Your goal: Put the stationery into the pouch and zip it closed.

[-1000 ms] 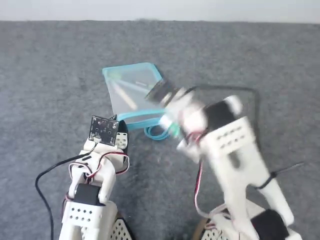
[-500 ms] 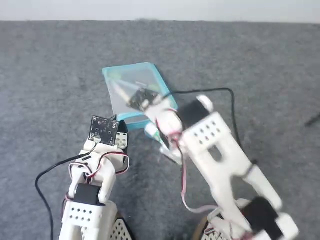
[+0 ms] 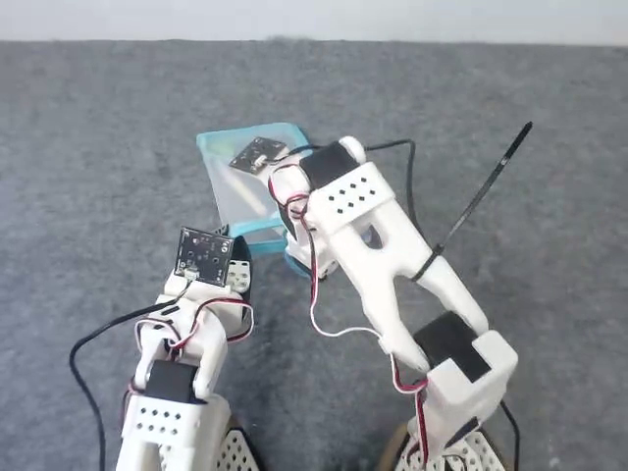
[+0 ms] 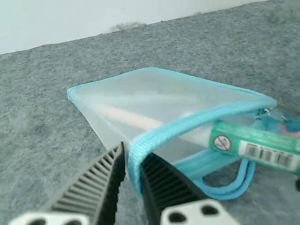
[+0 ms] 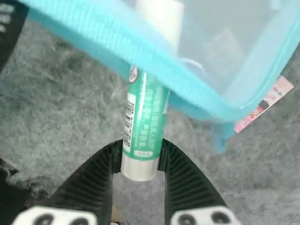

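The right gripper [image 5: 139, 157] clamps a green stick [image 5: 144, 123] half inside the pouch [image 4: 154, 98]; the left gripper [image 4: 132, 161] pinches its zipper edge.

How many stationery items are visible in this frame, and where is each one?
2. A green-labelled stick sits in the right gripper, its capped end inside the pouch. A pale pencil-like stick lies inside the pouch. Its frosted walls may hide others.
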Tool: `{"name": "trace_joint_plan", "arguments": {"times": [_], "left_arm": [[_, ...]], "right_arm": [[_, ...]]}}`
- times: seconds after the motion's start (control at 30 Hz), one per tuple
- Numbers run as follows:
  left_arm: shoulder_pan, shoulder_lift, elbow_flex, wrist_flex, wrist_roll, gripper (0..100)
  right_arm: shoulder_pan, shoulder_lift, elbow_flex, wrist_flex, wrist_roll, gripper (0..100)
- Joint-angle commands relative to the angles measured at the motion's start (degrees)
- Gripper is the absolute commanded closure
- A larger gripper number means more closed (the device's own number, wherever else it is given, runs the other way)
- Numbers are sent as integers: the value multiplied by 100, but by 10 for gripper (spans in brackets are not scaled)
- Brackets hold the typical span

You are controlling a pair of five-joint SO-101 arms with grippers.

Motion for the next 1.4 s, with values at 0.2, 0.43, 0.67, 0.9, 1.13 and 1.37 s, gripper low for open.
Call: {"name": "trace_joint_plan", "arguments": {"times": [0.2, 0.43, 0.67, 0.9, 1.13, 1.37], "left_arm": [[299, 0, -40, -9, -44, 990], [281, 0, -40, -9, -44, 990], [281, 0, -40, -9, -44, 990], [281, 0, -40, -9, -44, 990], [-44, -9, -171, -18, -44, 990], [-607, -9, -462, 18, 9, 990]], "right_arm": [[48, -40, -1310, -145, -475, 988], [48, 224, -1363, -558, -448, 812], [84, 356, -1371, -1156, -475, 731], [233, -593, -1371, -1068, -484, 732], [813, -2246, -835, -963, -264, 732], [1473, -3336, 1477, -1305, -123, 734]]}}
